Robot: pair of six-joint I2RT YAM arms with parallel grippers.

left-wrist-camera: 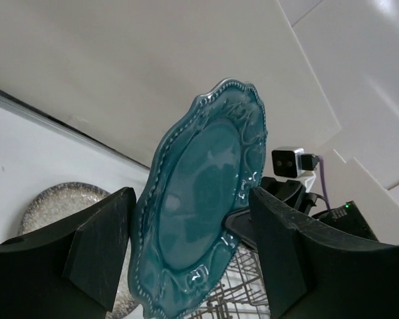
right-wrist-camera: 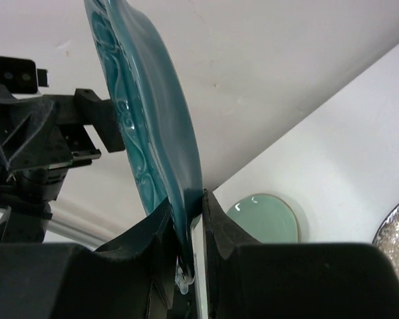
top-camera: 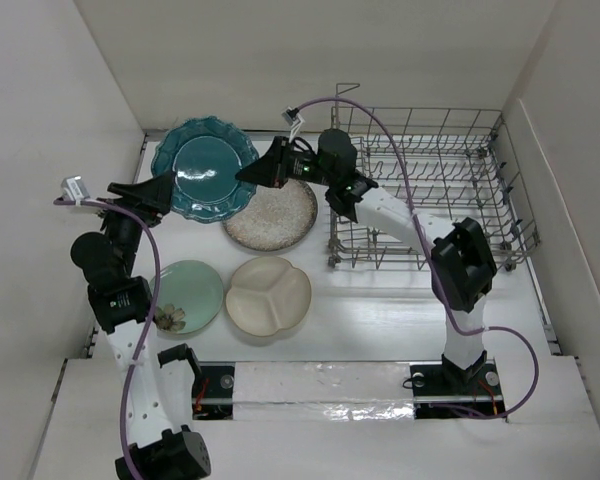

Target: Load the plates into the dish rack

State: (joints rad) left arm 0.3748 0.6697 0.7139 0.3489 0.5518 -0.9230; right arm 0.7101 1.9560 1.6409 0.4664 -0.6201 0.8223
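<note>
So the teal plate (top-camera: 205, 165) is up off the table (top-camera: 380, 310) at the far left, tipped steeply on edge. Our right hand (right-wrist-camera: 186, 219) is clamped tight on its right rim, one finger on each face. Our left hand (top-camera: 166, 188) is at the plate's opposite, left edge with its fingers (left-wrist-camera: 100, 246) well apart and the rim sitting between them. We honestly can't tell whether either finger touches it.

The other three plates lie flat on the table. The speckled plate (top-camera: 272, 215) is just right of the teal one, and its far left part is hidden behind it from above. The mint plate (top-camera: 185, 292) is near left, and the cream divided plate (top-camera: 268, 295) is right beside it, close to touching. The dish rack (top-camera: 420, 165) sits at the far right, with our right arm reaching across its left end.
</note>
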